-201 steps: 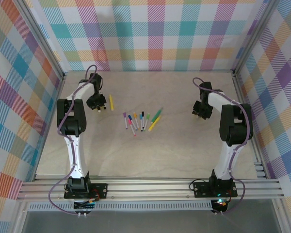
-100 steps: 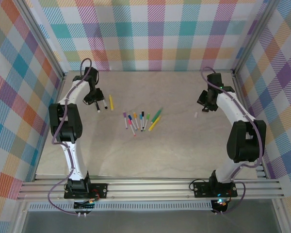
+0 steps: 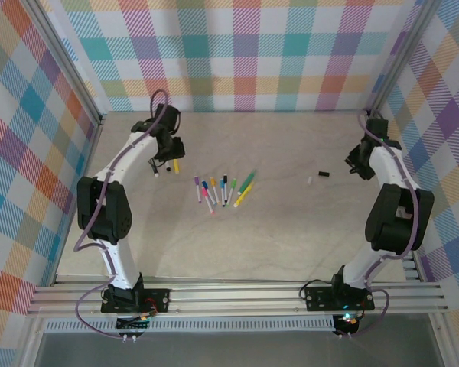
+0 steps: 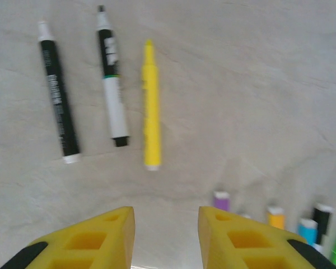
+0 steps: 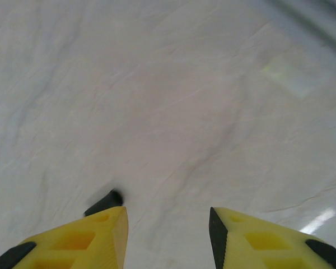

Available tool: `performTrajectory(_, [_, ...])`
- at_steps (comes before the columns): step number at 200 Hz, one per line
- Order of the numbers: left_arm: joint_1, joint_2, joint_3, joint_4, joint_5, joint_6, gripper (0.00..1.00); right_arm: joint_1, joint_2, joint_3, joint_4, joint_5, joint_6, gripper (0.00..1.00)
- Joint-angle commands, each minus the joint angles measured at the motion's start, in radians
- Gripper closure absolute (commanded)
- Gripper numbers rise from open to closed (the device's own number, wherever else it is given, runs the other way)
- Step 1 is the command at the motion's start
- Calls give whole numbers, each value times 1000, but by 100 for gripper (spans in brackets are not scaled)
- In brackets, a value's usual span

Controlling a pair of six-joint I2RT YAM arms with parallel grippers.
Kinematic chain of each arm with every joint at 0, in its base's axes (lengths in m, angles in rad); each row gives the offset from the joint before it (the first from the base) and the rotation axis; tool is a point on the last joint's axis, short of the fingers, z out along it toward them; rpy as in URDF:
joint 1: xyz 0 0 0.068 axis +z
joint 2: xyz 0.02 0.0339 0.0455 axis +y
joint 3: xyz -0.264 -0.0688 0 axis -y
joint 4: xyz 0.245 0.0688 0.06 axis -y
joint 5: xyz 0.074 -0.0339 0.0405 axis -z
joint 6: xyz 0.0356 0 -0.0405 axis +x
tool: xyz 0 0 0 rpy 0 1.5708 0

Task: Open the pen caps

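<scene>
Left wrist, pens cropped beside parted left jaws, cap half-hidden behind parted right jaws.

pens cut off, black cap half-hidden

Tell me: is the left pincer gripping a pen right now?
No, the left pincer hangs open and empty, with the yellow pen lying apart ahead.

This looks like a robotics lab's test cell. Checked cloth walls box in a pale tabletop, and two robot arms stand bolted to an aluminium rail along its near edge.
</scene>
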Motion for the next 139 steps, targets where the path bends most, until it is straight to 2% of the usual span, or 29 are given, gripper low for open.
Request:
performTrajectory(1, [-14, -39, -13, 6, -12, -24, 65, -44, 39, 11, -7, 23, 24, 56])
performTrajectory(40, [-39, -40, -16, 12, -5, -33, 65, -88, 68, -27, 39, -8, 39, 56])
performTrajectory(109, [-75, -38, -4, 7, -8, -35, 65, -94, 50, -69, 69, -20, 28, 57])
performTrajectory(139, [-106, -46, 8, 4, 12, -29, 65, -92, 37, -79, 82, -109, 21, 57])
